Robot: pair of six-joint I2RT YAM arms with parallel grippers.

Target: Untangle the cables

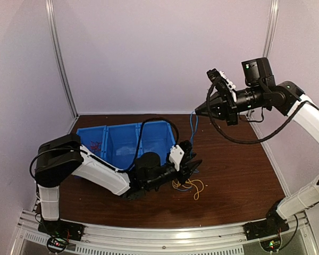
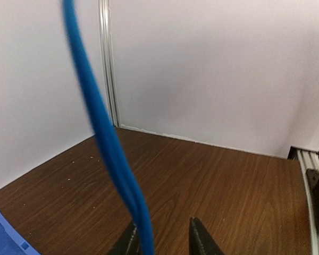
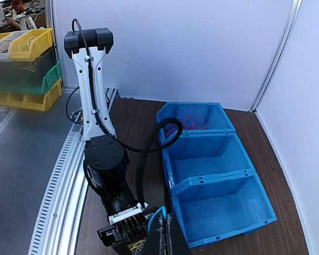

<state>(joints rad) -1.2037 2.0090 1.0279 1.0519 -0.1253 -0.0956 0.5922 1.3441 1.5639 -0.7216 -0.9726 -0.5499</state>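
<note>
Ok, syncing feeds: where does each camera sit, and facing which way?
Top external: above and behind, looking down at the brown wooden table; left arm and right arm show.
Left wrist: low over the table, facing the white wall; left gripper shows.
Right wrist: raised, looking down at blue plastic bins and left arm; right gripper shows.
All share the thin blue cable.

— What was the counter (image 1: 239, 180) like?
— Dark wood grain, smooth, with a faint sheen. The bins (image 1: 122, 146) were smooth blue plastic.
— And the blue cable (image 2: 111, 143)?
— It had a smooth, slightly glossy sheath. The rail (image 1: 165, 239) along the counter's near edge was ribbed bare metal, and the walls (image 1: 159, 53) looked matt white.
</note>
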